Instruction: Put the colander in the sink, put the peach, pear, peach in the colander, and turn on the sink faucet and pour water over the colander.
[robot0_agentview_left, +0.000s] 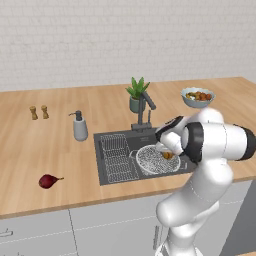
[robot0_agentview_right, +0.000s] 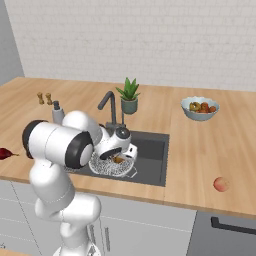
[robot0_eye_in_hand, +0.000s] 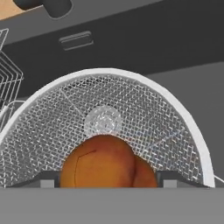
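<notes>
The pale mesh colander sits in the dark sink. My gripper hangs inside its bowl, shut on an orange peach, low over the mesh floor. A second peach lies on the counter to the right of the sink. The maroon pear rests on the counter far to the left. Behind the basin stands the dark faucet, and I see no water running.
A wire rack fills the sink's left part. A fruit bowl, a potted plant, a soap dispenser and two shakers stand on the counter behind.
</notes>
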